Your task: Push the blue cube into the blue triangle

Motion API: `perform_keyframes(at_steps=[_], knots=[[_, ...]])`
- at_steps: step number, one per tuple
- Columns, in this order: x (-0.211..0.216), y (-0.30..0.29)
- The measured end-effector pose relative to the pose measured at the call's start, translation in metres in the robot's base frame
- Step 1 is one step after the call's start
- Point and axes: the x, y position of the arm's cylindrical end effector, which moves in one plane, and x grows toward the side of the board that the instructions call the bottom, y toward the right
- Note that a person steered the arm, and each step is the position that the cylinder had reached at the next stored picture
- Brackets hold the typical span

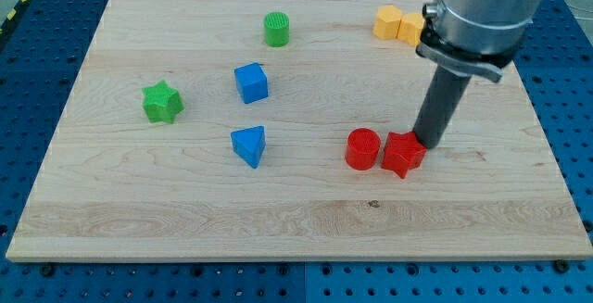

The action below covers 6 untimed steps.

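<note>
Board [185, 201] pale wood, smooth matt; blue cube [251, 82] matt plastic.

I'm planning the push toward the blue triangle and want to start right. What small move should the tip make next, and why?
Probably slide my tip toward the view's upper left, to just above the blue cube. It now sits far right, against the red star-shaped block, while the blue triangle lies directly below the cube.

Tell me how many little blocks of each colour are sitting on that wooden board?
Blue: 2, the blue cube and the blue triangle
Green: 2, the green cylinder and the green star
Red: 2, the red cylinder and the red star
Yellow: 2, the yellow blocks
Total: 8
</note>
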Motion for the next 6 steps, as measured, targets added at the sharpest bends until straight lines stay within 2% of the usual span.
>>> perform_keyframes(at_steps=[2,5,6], knots=[[-0.031,-0.045],[-0.124,-0.164],[-0.124,-0.211]])
